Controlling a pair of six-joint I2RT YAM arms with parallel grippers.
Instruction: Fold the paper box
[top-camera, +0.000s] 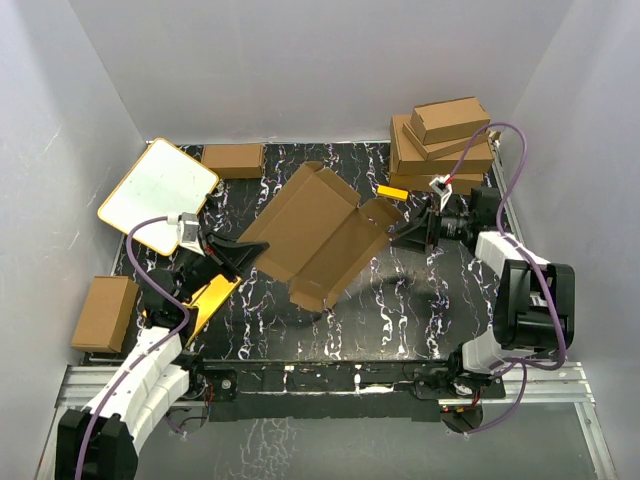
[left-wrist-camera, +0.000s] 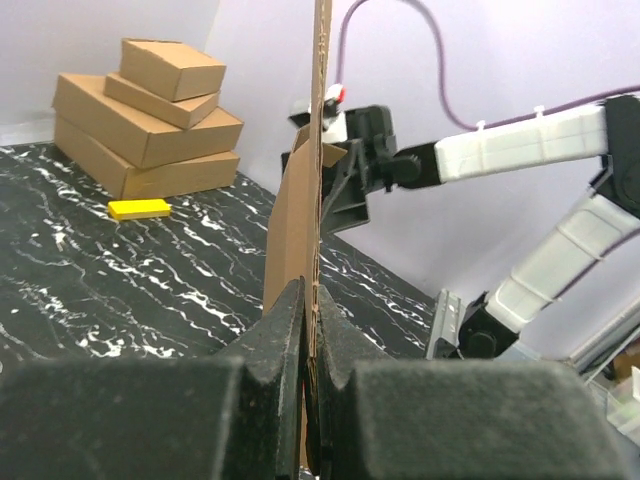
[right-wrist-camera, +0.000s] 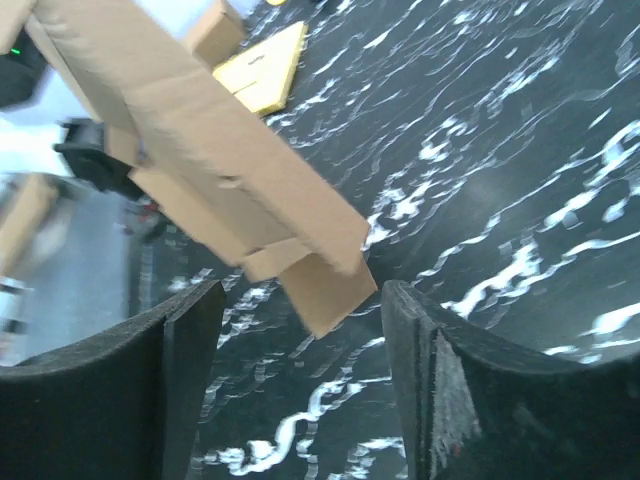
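At centre of the top view, the paper box (top-camera: 318, 232) is an open die-cut sheet, tilted and held up off the black marbled table (top-camera: 400, 320).

Your left gripper (top-camera: 248, 252) has the sheet's lower-left edge. In the left wrist view its fingers (left-wrist-camera: 285, 320) are pinched tight on the cardboard, which runs edge-on straight up the frame.

Your right gripper (top-camera: 400, 236) sits at the sheet's right flap with jaws apart. The right wrist view shows a flap corner hanging between the two pads (right-wrist-camera: 190, 340), touching neither as far as I can tell.

Risks, my read:
- **Slip or pivot:** one thin pinch on an edge carries the whole sheet. Swing it, or shove it from the right, and it can pivot or slip out.
- **Bad crease:** close the right jaws where they are and you likely catch only that flap corner. That would crease it off the score line.
- **Buckled panel:** push inward against the clamped left side and the big panel may buckle mid-span instead of folding at a score.
- **Knocked stack:** the stack of folded boxes (top-camera: 445, 145) and the yellow block (top-camera: 392, 192) sit close behind the right gripper, upper right. A wide swing of the right arm or the sheet could knock them.
- **Snag on the card:** the yellow card (top-camera: 205, 300) lies under the left arm, lower left. A dropped sheet could land on it and snag.
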